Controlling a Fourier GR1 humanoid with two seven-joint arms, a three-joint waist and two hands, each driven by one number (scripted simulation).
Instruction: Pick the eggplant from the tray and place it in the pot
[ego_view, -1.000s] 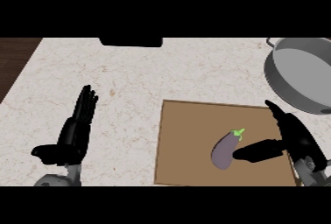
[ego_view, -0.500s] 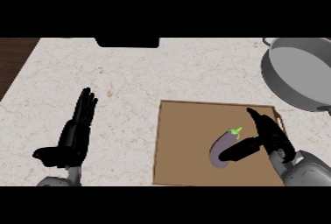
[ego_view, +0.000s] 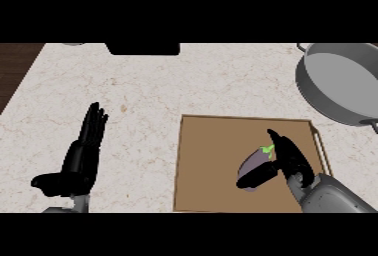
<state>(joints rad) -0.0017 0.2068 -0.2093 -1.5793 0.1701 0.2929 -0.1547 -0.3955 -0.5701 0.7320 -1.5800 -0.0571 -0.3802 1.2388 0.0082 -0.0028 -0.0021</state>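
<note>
Head view: the eggplant (ego_view: 256, 164) lies on the tray (ego_view: 214, 165), right of its middle, green stem pointing up toward the pot (ego_view: 341, 82). The right hand (ego_view: 284, 160) sits against the eggplant's right side, fingers long along it and the thumb lying across its lower part. The hand looks to be closing for the pick, though I cannot tell whether it has a hold or merely touches. The eggplant rests on the tray, not lifted.

The tray carries nothing else. The pot stands at the upper right, well apart from the tray, and its grey inside shows nothing in it. The left hand (ego_view: 80, 162) rests open on the counter (ego_view: 148, 90) at the left, fingers straight and pointing up.
</note>
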